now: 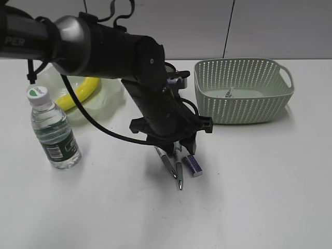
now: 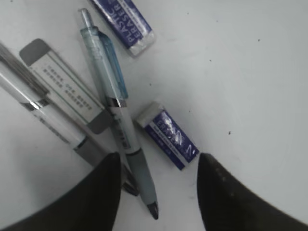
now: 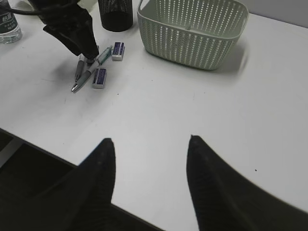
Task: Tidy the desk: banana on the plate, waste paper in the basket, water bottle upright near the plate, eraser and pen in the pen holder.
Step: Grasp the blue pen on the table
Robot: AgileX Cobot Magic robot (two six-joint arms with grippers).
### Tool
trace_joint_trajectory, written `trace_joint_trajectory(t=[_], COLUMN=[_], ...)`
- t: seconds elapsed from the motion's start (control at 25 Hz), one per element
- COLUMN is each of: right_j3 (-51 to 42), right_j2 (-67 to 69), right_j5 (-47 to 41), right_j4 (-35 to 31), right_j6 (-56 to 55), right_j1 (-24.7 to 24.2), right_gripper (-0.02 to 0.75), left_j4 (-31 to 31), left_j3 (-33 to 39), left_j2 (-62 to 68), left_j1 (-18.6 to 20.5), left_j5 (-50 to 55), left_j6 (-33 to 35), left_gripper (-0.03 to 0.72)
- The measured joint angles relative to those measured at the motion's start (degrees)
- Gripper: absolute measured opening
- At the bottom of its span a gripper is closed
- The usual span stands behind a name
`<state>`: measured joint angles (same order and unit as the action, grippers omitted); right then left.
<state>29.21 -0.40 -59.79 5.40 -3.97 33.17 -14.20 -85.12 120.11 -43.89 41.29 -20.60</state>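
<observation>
On the white desk (image 1: pixel 270 192), both tools gape empty, the left tool (image 2: pixel 156 192) straddling a pen (image 2: pixel 120 120).

A pale wall (image 1: pixel 270 26) of flat panels, split by a dark vertical seam, stands behind. Even light casts soft shadows. In the right wrist view, darkness lies below the near edge.

We see a smooth matt white desk (image 1: pixel 270 197). The basket (image 1: pixel 244 91) looks like matt perforated plastic, the bottle (image 1: pixel 53 132) clear glossy plastic with a white cap. The plate (image 1: pixel 106 101) is translucent and shiny. The pen (image 2: pixel 118 103) has a glossy see-through barrel and a dull rubbery grip; the eraser (image 2: pixel 168 134) wears a glossy printed paper sleeve. The pen holder (image 3: pixel 115 13) is black mesh.
</observation>
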Motion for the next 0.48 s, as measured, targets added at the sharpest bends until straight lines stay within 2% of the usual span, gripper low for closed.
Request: trace_joint_trajectory(t=[0.24,0.48], right_j3=[0.0,0.0], right_j2=[0.0,0.0], right_j5=[0.0,0.05], right_j4=[0.0,0.0], right_j6=[0.0,0.0], right_j1=[0.0,0.0], right_gripper=[0.391,0.391], left_j4=[2.77,2.81], left_j3=[-1.71,-2.21], left_j2=[2.54,4.36], left_j1=[-0.62,-0.62], left_j5=[0.98,1.66], left_j6=[-7.18,-8.4], left_gripper=[0.36,0.351])
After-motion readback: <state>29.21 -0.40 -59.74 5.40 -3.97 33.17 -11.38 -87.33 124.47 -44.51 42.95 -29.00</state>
